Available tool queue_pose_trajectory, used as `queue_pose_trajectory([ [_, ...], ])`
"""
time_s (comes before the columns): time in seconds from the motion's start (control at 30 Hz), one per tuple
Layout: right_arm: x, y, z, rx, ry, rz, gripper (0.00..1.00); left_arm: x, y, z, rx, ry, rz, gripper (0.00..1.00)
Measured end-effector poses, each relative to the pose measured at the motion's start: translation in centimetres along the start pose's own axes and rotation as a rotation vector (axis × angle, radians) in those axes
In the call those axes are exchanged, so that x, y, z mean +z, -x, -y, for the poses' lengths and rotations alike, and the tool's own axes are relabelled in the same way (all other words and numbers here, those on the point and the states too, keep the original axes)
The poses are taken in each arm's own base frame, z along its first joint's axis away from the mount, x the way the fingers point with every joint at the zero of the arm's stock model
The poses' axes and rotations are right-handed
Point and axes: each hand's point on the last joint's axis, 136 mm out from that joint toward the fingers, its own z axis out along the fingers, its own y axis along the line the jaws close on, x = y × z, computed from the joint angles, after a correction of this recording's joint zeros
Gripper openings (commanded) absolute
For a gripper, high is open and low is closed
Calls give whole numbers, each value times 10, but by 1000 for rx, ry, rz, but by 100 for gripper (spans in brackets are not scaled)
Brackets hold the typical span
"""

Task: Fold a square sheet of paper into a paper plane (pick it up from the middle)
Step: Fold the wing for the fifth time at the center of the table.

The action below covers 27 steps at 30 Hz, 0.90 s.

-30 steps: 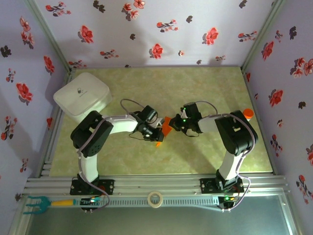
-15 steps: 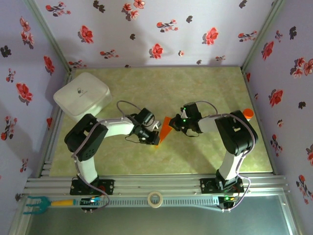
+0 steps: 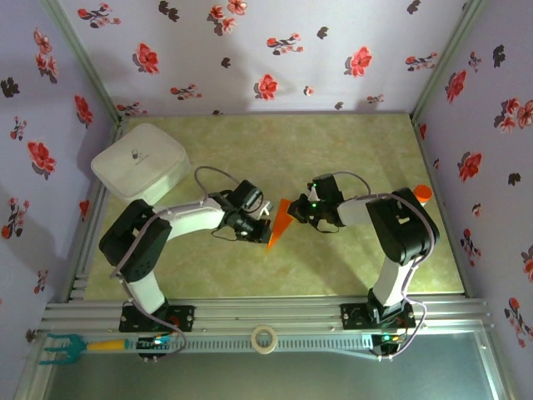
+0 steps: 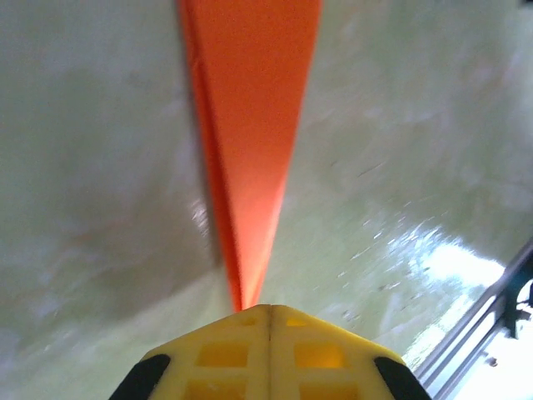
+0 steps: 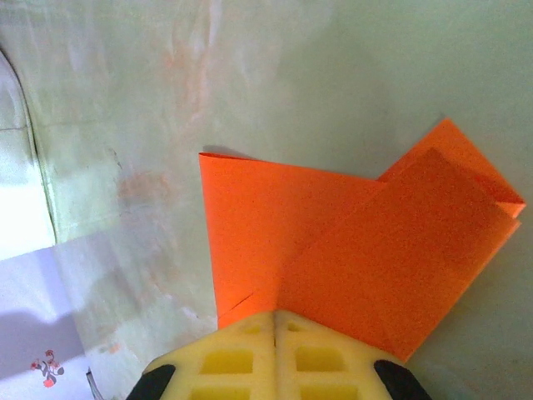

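Left wrist camera: the left gripper is shut and empty near the orange paper's narrow tip; right wrist camera: the right gripper is clamping the wide end. Left arm and right arm are reaching inward, elbows bent, meeting mid-frame.

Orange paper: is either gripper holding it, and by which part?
Only the right gripper holds it. The left gripper is shut and empty near the orange paper's narrow end. The right gripper pinches the edge of its wide, layered part.
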Motion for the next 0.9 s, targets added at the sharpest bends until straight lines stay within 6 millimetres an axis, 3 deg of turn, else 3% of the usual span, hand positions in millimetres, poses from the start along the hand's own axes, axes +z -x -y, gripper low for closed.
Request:
queue_pose_trajectory([
  [0.17, 0, 0, 0, 0, 0, -1, 0, -6, 29, 27, 23, -80, 67, 8],
  [0.27, 0, 0, 0, 0, 0, 0, 0, 1, 37, 34, 23, -119, 56, 10],
  [0.5, 0, 0, 0, 0, 0, 0, 0, 28, 17, 13, -28, -97, -39, 10],
  [0.67, 0, 0, 0, 0, 0, 0, 0, 34, -7, -4, -68, -56, -100, 10],
  [0.9, 0, 0, 0, 0, 0, -1, 0, 31, -17, -8, -54, -65, -85, 10],
])
